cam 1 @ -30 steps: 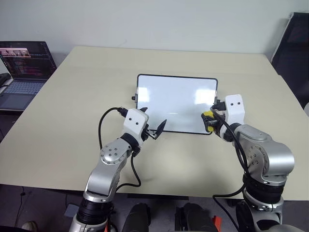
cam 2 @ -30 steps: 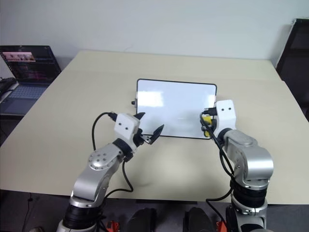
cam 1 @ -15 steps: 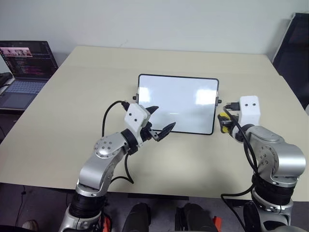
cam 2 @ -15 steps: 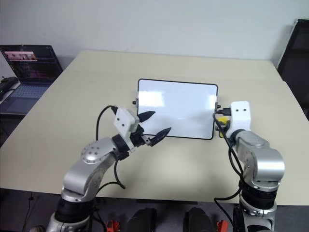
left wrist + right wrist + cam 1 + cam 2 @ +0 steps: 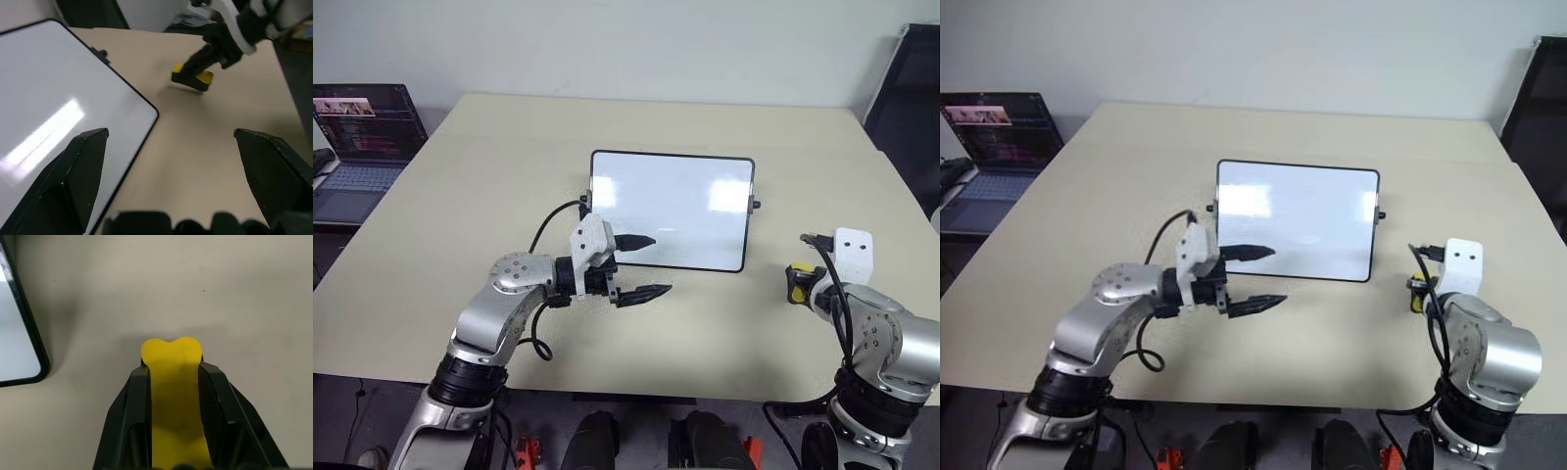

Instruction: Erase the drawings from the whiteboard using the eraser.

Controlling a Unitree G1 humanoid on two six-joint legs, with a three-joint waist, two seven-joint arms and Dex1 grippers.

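Nearest, the right gripper has its fingers clamped on the eraser, the yellow block pinched between the two black pads with its rounded end poking out past the fingertips. Below that end lies bare worktop; the eraser seems to hang just above it or barely on it, and which cannot be told. The whiteboard sits off to one side of these fingers, apart from the eraser, so nothing is being wiped at this moment.

The left gripper has its fingers spread wide, holding nothing. One fingertip reaches over the near edge of the whiteboard, the other hangs over the worktop just short of the frame. Neither tip touches the board.

Beyond both pairs of fingers the board lies flat and square. No blue drawings can be made out on it from the head views or the left wrist view, which show white surface and glare from the lights. On that evidence the erasing looks done or all but done, with the eraser carried off the board to its right. What seems left is to set the eraser down and draw both arms clear; faint residue under the glare cannot be ruled out.

A laptop stands open at the far left, well away.
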